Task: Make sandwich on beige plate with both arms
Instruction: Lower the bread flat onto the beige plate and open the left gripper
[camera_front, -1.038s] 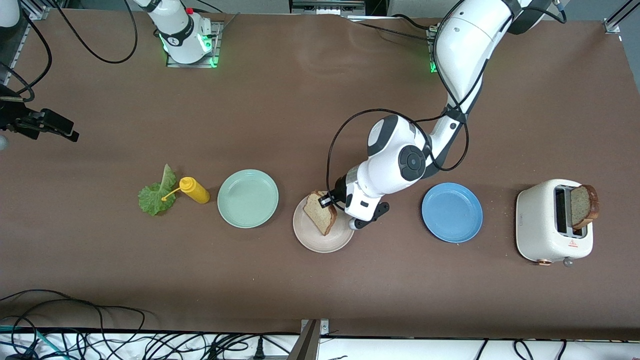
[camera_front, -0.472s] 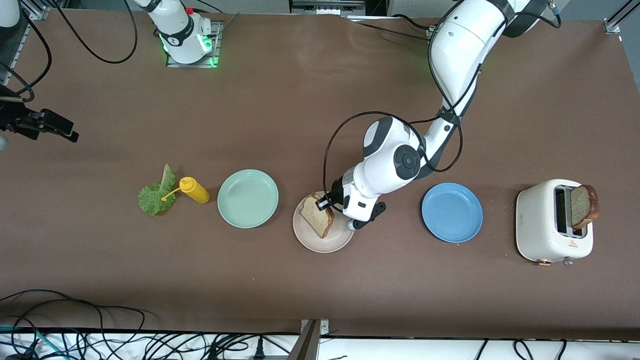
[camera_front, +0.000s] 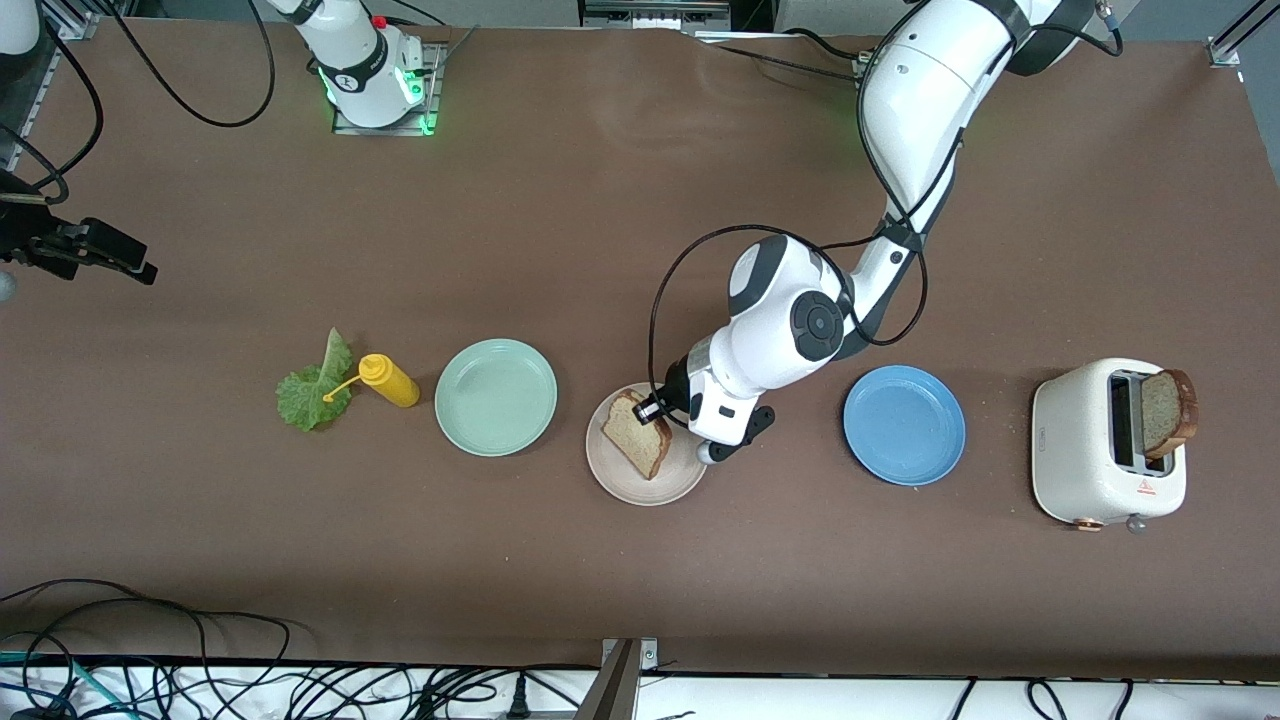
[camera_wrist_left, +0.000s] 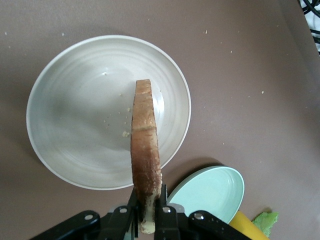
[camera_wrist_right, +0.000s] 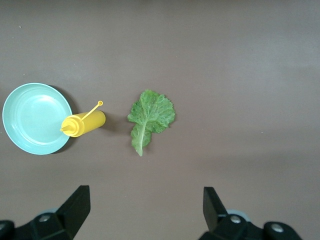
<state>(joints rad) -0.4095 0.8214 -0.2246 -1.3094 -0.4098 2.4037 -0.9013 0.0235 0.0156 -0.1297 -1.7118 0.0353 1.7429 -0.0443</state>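
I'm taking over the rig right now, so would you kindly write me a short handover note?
Left gripper: shut on a bread slice, held on edge over the beige plate.
Right gripper: open, empty, waiting above the lettuce at the right arm's end of the table.
Second slice stands in the toaster. The lettuce lies on the table beside the mustard bottle.
Done: first slice brought to the plate.
Left: release it flat, add lettuce, then the second slice.

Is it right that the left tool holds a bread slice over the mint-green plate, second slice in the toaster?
Not quite. The left tool holds the square light-brown bread slice over the round beige plate, not the mint-green plate; the left wrist view shows it. The second slice is in the white toaster.
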